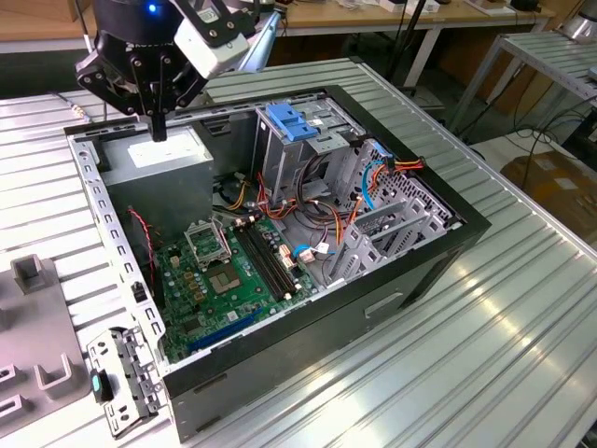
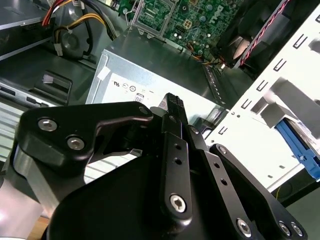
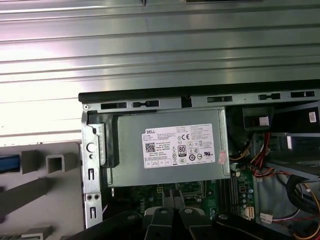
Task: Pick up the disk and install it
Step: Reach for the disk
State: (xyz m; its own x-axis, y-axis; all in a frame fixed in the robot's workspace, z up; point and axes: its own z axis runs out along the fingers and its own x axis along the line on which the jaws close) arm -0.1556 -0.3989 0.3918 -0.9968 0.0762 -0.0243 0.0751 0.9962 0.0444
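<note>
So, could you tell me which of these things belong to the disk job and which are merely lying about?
For the job: the claw; the disk, a blue edge of it in the second wrist view; the computer case.
Just there: the power box; the green board; the blue latch; the loose bracket beside the case.

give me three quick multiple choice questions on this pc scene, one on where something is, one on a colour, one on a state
1. The gripper hangs over: A the motherboard; B the power-supply box; C the table outside the case.
2. The latch atop the drive cage is: A red; B blue; C green.
3. The gripper's fingers are: A wide open; B shut on a cable; C shut, empty.
Answers: B, its tip sits above that box; B, blue plastic shows in the exterior view; C, the fingers meet with nothing between.
</note>
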